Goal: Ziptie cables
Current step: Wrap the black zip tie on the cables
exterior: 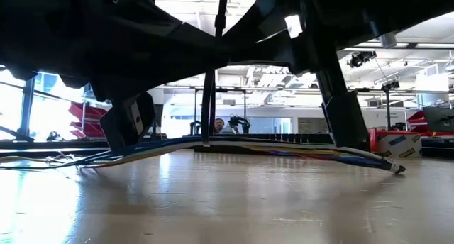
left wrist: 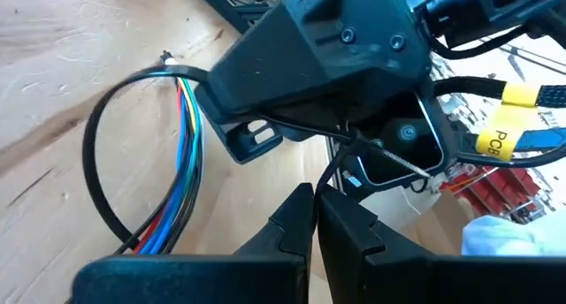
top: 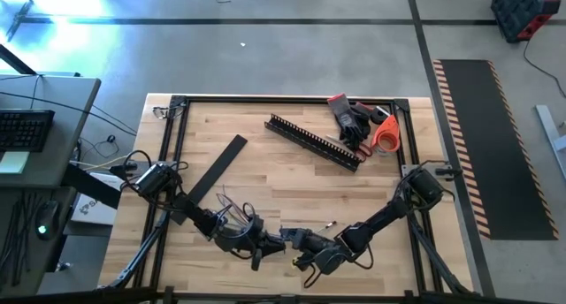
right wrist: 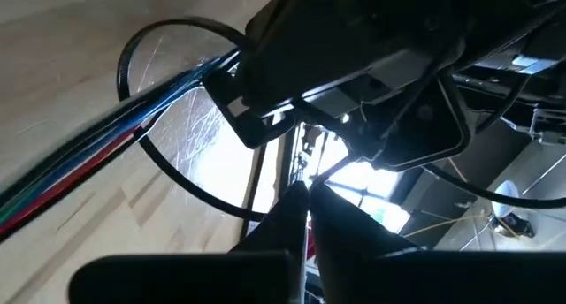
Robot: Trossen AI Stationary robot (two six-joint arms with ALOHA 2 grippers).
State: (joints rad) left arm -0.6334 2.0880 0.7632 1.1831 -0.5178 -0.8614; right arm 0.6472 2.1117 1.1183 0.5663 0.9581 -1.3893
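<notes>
1. The left hand point(top: 276, 244) and the right hand point(top: 296, 242) meet tip to tip near the front middle of the tabletop point(top: 283, 180), each with its fingers pressed together.
2. In both wrist views a thin dark strand, seemingly the zip tie's tail, runs right up to the closed fingertips; whether either hand actually pinches it, I cannot tell.
3. The cables point(left wrist: 181, 185) lie as one bundle of blue, red, yellow and green wires just beside and below the two hands, with a black zip-tie loop point(left wrist: 102, 158) standing wide around them.
4. In the low view the bundle's middle is bowed up off the tabletop, its long axis running left to right across the robot's front, one end sagging to the wood.
5. Both hands are about equally near the loop, so tightening likely depends on pulling the tail across the bundle's long axis, not along it.
6. A black strip point(top: 225, 163), a comb-toothed channel point(top: 314, 143) and gloves point(top: 349, 117) lie well apart, towards the back.
</notes>
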